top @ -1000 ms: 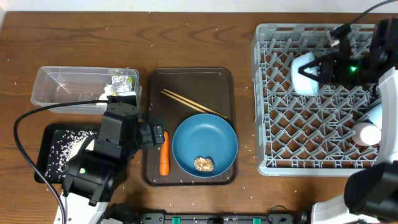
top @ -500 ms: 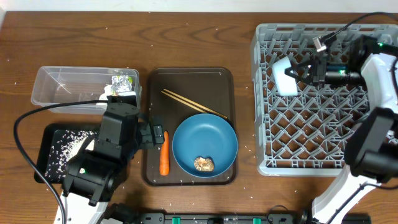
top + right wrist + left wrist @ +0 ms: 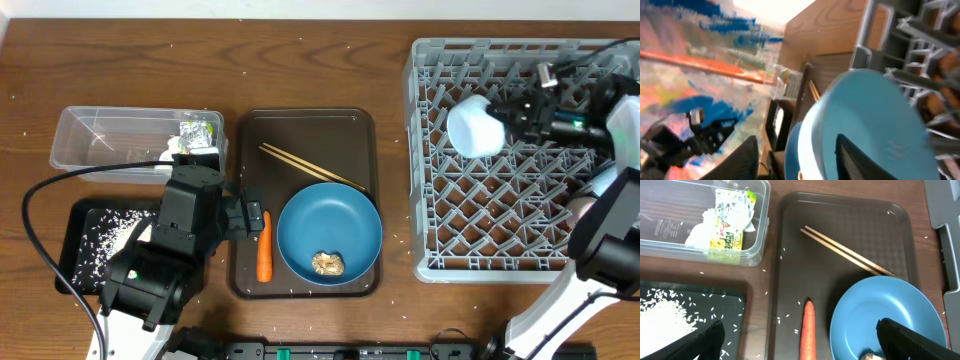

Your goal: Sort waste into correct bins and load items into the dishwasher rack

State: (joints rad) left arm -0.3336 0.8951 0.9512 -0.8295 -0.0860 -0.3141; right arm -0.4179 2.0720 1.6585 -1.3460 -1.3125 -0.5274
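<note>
The small light-blue cup [image 3: 473, 128] lies on its side on the pegs of the dishwasher rack [image 3: 500, 235]. My right gripper [image 3: 506, 117] is at its mouth. In the right wrist view the cup [image 3: 875, 120] has its rim between the parted fingers of the right gripper [image 3: 802, 160]; the left finger stands clear of the wall. My left gripper [image 3: 807, 342] hangs open over the carrot [image 3: 808, 330], holding nothing. The dark-blue plate [image 3: 330, 225] carries a brown lump [image 3: 328, 263]. The chopsticks [image 3: 310, 167] lie beside it.
The plate, carrot [image 3: 264, 245] and chopsticks rest on a dark brown serving tray [image 3: 300, 130]. The clear tub [image 3: 90, 130] holds the wrapper [image 3: 198, 132] and white paper [image 3: 172, 155]. The black tray [image 3: 80, 215] holds rice [image 3: 112, 238]. Rice grains dot the table.
The right arm swung the cup left, then back right and down onto the pegs, and its jaws have parted from the cup wall. The left arm has not moved.
</note>
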